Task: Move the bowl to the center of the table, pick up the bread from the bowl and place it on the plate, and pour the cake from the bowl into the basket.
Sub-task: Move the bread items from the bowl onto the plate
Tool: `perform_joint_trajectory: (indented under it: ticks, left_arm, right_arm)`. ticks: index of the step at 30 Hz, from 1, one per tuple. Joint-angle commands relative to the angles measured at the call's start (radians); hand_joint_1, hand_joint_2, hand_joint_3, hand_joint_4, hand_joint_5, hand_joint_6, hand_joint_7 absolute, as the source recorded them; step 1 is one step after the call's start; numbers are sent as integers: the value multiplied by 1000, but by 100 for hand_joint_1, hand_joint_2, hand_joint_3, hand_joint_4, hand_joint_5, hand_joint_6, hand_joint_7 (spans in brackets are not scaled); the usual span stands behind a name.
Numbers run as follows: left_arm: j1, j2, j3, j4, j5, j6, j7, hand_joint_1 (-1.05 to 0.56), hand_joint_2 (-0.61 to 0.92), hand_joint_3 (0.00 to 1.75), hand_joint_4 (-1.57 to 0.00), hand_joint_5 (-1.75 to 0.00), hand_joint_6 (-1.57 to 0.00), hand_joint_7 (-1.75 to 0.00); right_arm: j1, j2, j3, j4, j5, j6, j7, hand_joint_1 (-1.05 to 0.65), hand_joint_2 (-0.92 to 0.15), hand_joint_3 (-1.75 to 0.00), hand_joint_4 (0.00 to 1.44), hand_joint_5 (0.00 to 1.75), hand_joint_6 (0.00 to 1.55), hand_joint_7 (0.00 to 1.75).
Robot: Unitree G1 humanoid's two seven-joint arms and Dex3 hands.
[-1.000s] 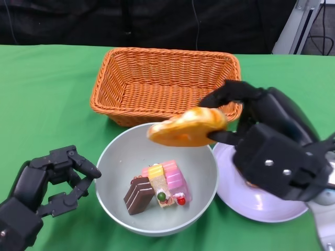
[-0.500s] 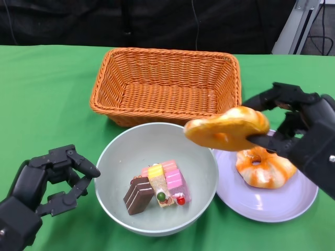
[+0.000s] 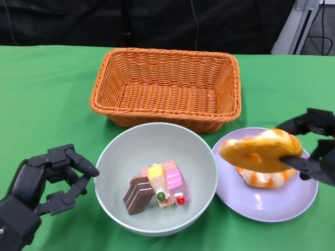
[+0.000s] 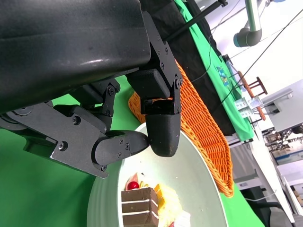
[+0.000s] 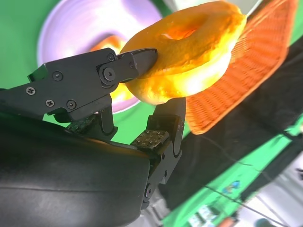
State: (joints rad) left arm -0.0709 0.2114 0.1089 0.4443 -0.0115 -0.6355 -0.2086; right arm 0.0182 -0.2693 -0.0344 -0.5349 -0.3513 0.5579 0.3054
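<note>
My right hand [image 3: 314,149] pinches an orange ring-shaped bread [image 3: 260,150] [image 5: 187,52] and holds it just above the lilac plate [image 3: 277,204] [image 5: 85,26]. A second glazed bread [image 3: 261,178] lies on that plate under it. The pale green bowl [image 3: 118,162] [image 4: 189,184] sits at the near middle and holds pink and brown cake pieces [image 3: 157,188] [image 4: 142,210]. The orange wicker basket [image 3: 166,86] [image 4: 203,127] stands behind the bowl with nothing in it. My left hand [image 3: 44,185] [image 4: 142,123] hovers left of the bowl, fingers curled, holding nothing.
Green cloth [image 3: 47,94] covers the table. Behind the far table edge hangs a dark backdrop [image 3: 157,21], with a grey stand [image 3: 298,26] at the far right.
My right hand has carried the bread rightward and down, from over the bowl's rim to above the plate. The left hand has barely moved.
</note>
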Motion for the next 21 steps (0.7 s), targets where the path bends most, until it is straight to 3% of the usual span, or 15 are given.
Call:
perform_joint_trajectory:
  ticks: [1, 11, 21]
  left_arm:
    - [-13, 23, 11, 22, -6, -10, 1, -11, 70, 70, -82, -139, -85, -109]
    - [-26, 23, 9, 48, -6, -23, 4, -12, 71, 68, -83, -139, -86, -109]
    - [-22, 24, 7, 42, -4, -24, 4, -12, 72, 68, -82, -139, -85, -109]
  right_arm:
    - [15, -37, -19, 16, 16, 31, 14, -21, -92, -11, 79, 127, 66, 93]
    - [-11, -133, -1, 105, 56, 156, 95, -24, -92, -16, 80, 125, 64, 90]
    - [-107, -168, 38, 223, 92, 255, 116, -24, -92, -20, 80, 121, 68, 87]
